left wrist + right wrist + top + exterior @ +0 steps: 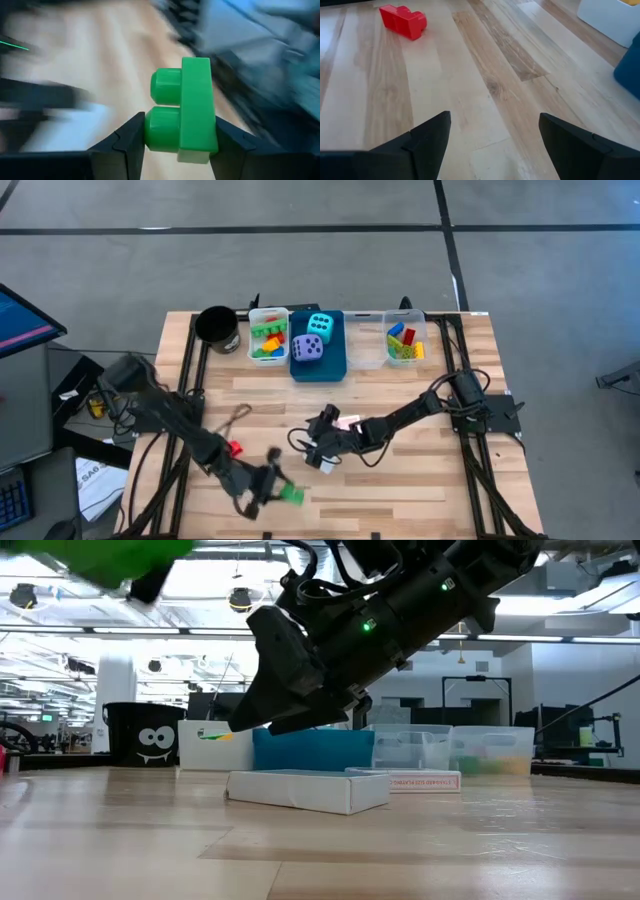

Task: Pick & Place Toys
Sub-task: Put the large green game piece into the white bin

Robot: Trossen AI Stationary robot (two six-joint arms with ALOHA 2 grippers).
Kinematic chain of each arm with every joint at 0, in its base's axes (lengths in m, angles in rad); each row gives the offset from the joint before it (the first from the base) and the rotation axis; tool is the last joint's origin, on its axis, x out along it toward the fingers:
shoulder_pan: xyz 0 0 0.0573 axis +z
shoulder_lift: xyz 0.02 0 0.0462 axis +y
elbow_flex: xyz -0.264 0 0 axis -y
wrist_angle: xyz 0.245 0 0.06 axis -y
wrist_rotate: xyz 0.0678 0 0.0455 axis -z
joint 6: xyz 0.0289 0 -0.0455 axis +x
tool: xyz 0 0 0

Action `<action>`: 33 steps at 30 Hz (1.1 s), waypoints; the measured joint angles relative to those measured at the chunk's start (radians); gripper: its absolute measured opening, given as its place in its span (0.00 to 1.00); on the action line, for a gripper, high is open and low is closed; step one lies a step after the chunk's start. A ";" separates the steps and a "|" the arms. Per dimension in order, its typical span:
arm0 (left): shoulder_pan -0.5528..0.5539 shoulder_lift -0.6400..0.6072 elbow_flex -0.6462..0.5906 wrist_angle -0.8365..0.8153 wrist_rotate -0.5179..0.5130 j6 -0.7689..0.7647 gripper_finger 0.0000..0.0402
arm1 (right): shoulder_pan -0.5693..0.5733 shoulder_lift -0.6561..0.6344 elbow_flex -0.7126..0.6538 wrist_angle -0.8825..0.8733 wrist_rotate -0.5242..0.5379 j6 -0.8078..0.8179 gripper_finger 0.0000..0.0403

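While both dice (314, 336) fill the blue bin (333, 365), bricks (267, 338) fill the white bin (268, 311).

Back edge of table (420, 490) is blocked by a row: black cup (217, 328), white bin (268, 335), blue bin (330, 365) with two dice, clear bin (405, 340). Bins touch or nearly touch, no lane between them.

Mid-table: right arm (400, 418) lies across, its gripper (322, 442) above white cards (345, 423).

Near front-left: left gripper (272, 488), a red brick (235, 448) beside its arm.

Front-right boards bare, open to pass.
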 joint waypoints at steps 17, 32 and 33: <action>0.071 -0.660 0.000 -0.106 -0.705 0.506 0.40 | -0.073 0.000 0.000 0.001 -0.004 -0.026 0.74; 0.685 -0.586 0.000 -0.303 -0.734 0.456 0.42 | -0.090 0.000 0.000 0.077 -0.139 -0.054 0.74; 0.733 -0.565 0.000 -0.314 -0.708 0.442 0.43 | -0.085 0.000 0.000 0.086 -0.143 -0.065 0.74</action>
